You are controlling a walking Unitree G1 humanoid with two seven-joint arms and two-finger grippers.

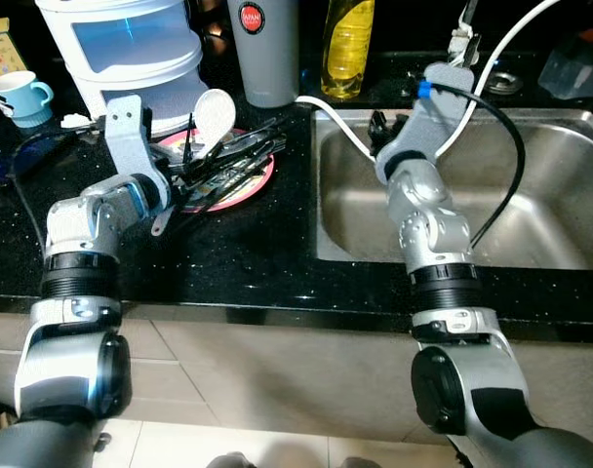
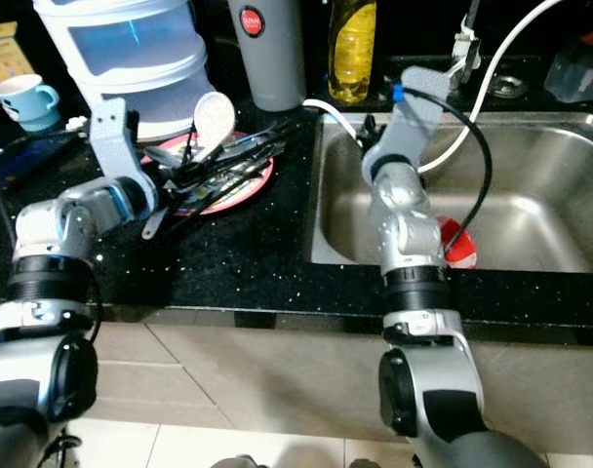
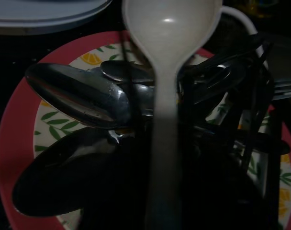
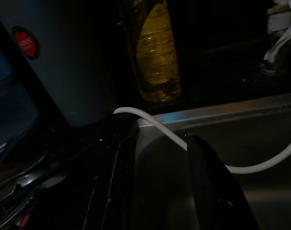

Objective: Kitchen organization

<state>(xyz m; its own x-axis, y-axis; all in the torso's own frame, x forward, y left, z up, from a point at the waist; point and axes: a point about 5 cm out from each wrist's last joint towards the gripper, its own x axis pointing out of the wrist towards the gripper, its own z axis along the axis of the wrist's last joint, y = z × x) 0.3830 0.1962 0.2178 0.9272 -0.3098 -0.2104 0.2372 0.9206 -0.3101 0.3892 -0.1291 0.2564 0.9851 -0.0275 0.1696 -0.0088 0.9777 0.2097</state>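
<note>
— One item is in hand: a white plastic serving spoon (image 1: 215, 117), clamped by the left gripper (image 1: 186, 156), bowl uppermost, long axis running toward 12 o'clock.
— Position?
— It is held just above the red-rimmed patterned plate (image 3: 14, 129) of steel spoons (image 3: 76, 96) and dark utensils, on the black speckled countertop (image 1: 238, 249).
— Right gripper (image 4: 160, 182)?
— Fingers parted, nothing held, at the stainless sink (image 1: 550, 185) rim near a white hose (image 4: 150, 122). The left arm is judged nearer.
</note>
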